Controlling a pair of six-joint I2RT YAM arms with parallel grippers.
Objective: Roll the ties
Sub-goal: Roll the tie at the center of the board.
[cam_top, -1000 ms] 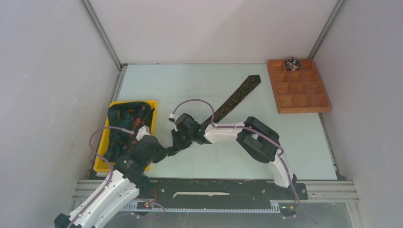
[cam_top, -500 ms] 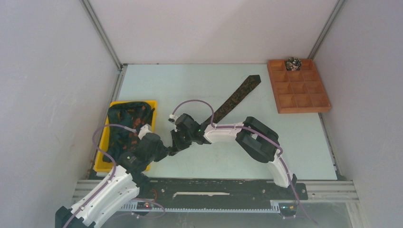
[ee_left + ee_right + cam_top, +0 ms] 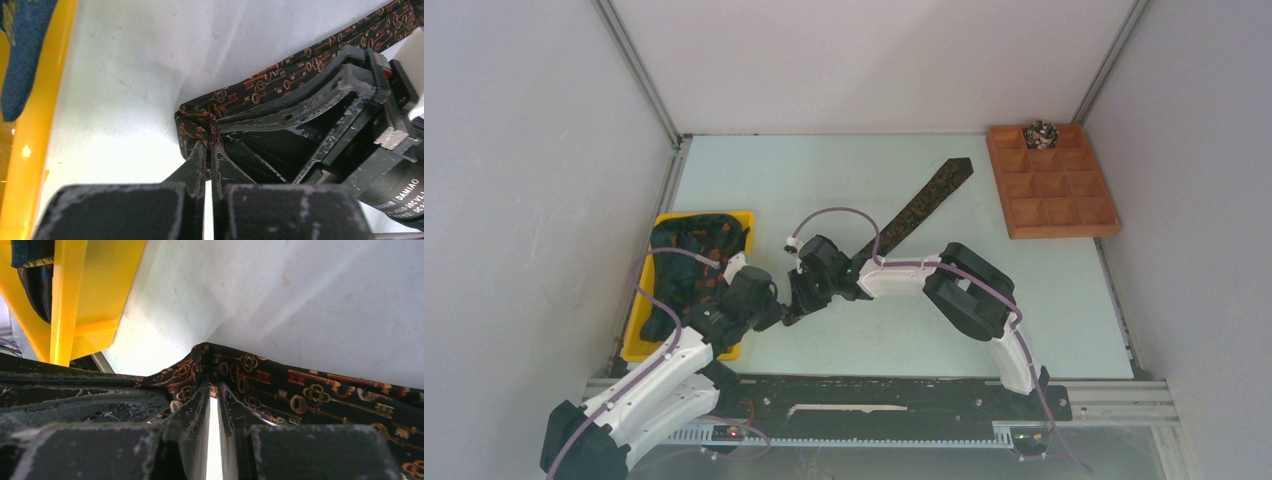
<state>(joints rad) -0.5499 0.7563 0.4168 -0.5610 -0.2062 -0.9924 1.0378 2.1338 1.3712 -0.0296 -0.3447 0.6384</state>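
A dark tie (image 3: 924, 203) with an orange key pattern lies diagonally on the table, wide end at the far right, near end under my grippers. My left gripper (image 3: 786, 310) is shut on the tie's folded near end (image 3: 197, 122), jaws pinching the fabric (image 3: 210, 145). My right gripper (image 3: 809, 285) is shut on the same end of the tie (image 3: 300, 395), right beside the left fingers (image 3: 80, 405); its jaws meet on the fabric edge (image 3: 214, 387). A small rolled tie (image 3: 1040, 133) sits in the wooden tray's top row. More ties (image 3: 692, 265) lie in the yellow bin.
The yellow bin (image 3: 646, 335) stands at the left edge, close to the left arm; its wall shows in both wrist views (image 3: 30, 125) (image 3: 95, 285). A wooden compartment tray (image 3: 1052, 190) stands at the far right. Grey walls enclose the table.
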